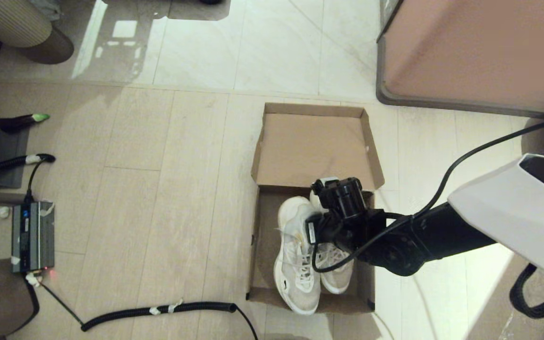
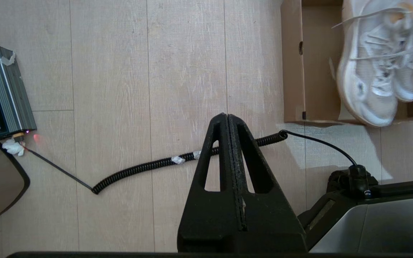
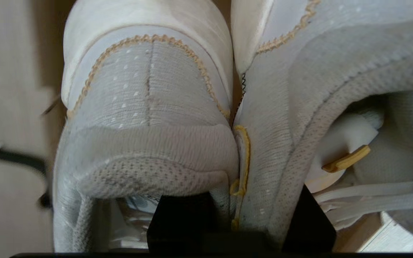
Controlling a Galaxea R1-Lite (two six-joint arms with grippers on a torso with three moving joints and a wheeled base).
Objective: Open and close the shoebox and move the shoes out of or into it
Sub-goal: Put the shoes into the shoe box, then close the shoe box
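Observation:
The brown cardboard shoebox [image 1: 259, 245] stands open on the floor, its lid [image 1: 314, 146] folded flat away from me. The two white mesh shoes [image 1: 295, 255] are over the box's inside, toes toward me, and one toe overlaps the near wall. My right gripper [image 1: 328, 222] is over their heels. In the right wrist view, the right gripper [image 3: 242, 218] is shut on the two heel collars [image 3: 260, 143], pressed together between its black fingers [image 3: 181, 222]. The left gripper [image 2: 227, 116] hangs shut and empty above bare floor, left of the box's near corner [image 2: 292, 71].
A large pinkish-brown cabinet [image 1: 480, 52] with a dark rim stands beyond the box on the right. A grey power unit [image 1: 32, 236] lies at the left, and a coiled black cable [image 1: 158, 310] runs across the floor near the box's front. Upholstered furniture [image 1: 21, 23] fills the far left corner.

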